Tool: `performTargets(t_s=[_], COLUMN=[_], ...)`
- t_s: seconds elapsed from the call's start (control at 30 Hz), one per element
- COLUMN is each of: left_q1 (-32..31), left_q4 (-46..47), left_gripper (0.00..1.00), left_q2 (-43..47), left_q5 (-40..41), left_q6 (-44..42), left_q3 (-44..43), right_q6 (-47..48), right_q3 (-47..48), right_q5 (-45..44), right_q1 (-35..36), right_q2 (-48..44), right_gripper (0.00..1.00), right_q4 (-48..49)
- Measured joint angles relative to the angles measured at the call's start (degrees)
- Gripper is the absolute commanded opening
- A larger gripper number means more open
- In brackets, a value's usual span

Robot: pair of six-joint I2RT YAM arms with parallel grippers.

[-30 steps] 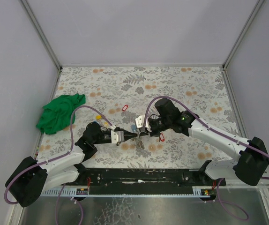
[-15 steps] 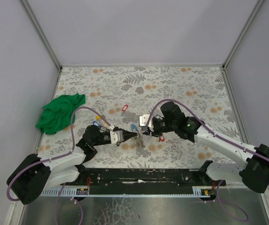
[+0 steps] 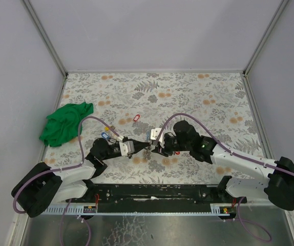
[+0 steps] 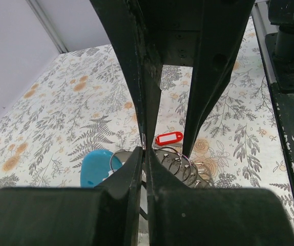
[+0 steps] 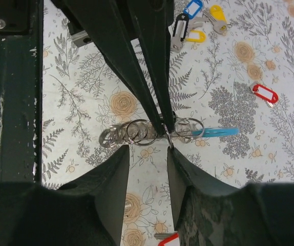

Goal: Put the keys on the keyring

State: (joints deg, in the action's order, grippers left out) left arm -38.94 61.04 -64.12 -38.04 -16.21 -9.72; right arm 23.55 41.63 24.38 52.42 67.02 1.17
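The keyring (image 5: 137, 132) is a thin metal loop carrying several small rings, with a light-blue piece (image 5: 216, 132) at one end; it hangs low over the flowered table (image 3: 203, 97). My left gripper (image 4: 144, 152) is shut on its wire, seen between the arms in the top view (image 3: 146, 148). Facing it, my right gripper (image 5: 147, 154) is open, its fingers straddling the left fingertips and holding nothing; it also shows from above (image 3: 155, 148). Loose keys lie around: a red one (image 5: 265, 93), a blue, black and yellow cluster (image 5: 193, 23), and another red one (image 4: 169, 138).
A green cloth (image 3: 65, 123) lies bunched at the table's left edge. A red-tagged key (image 3: 135, 118) sits behind the grippers and blue and yellow ones (image 3: 106, 136) beside the left arm. A black rail (image 3: 157, 192) runs along the near edge.
My right gripper has opened, letting go of the keyring, and its arm has dropped lower and nearer. The left gripper stays shut on the ring, shifted slightly.
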Motion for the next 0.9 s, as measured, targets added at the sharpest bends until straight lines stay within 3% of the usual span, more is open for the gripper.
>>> performTargets(t_s=[0.23,0.37,0.57,0.9], left_q1=[-0.02,-0.02,-0.02,-0.35], left_q4=[2.47,4.87,10.16,12.31], left_gripper=[0.00,0.00,0.00,0.00], left_q2=[-0.63,-0.72,-3.43,-3.87], left_q5=[0.33,0.44,1.25,4.11], left_q6=[-0.70,-1.01,-0.70,1.55], left_q3=[1.44,3.21,4.44,4.63], right_q6=[-2.75,-3.10,-3.96,-4.02], right_q3=[-1.64,-6.08,-17.49,-25.22], right_q5=[-5.03,-9.42,-14.45,-14.69], right_q1=[1.70,2.08,2.12,2.14], right_q2=[-0.24,-4.98,-10.23,-5.03], right_gripper=[0.43,0.39,0.37,0.35], right_q4=[3.15,7.13,21.62,46.18])
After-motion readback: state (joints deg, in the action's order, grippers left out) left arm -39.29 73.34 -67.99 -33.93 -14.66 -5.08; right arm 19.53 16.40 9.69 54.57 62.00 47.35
